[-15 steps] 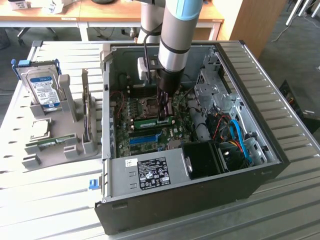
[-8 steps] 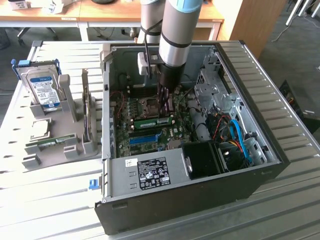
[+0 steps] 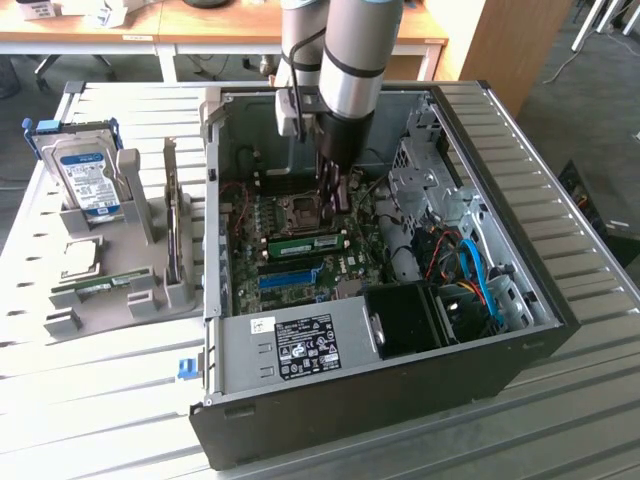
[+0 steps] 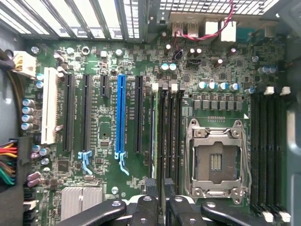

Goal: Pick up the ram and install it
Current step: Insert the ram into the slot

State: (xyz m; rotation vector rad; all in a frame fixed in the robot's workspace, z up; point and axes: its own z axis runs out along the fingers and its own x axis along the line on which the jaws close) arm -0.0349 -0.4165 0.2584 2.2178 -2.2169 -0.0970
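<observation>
exterior view: the gripper (image 3: 337, 200) hangs inside the computer case (image 3: 520, 300), jaws part-open on nothing. the ram (image 3: 305, 243) stands in a motherboard slot just beside it. wrist view: the ram (image 4: 153, 136) runs edge-on, lengthwise away from the gripper (image 4: 160, 200), alongside the cpu socket (image 4: 216, 160).

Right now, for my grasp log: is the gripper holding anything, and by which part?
It is holding nothing; the gripper hangs close over the memory slots.
</observation>
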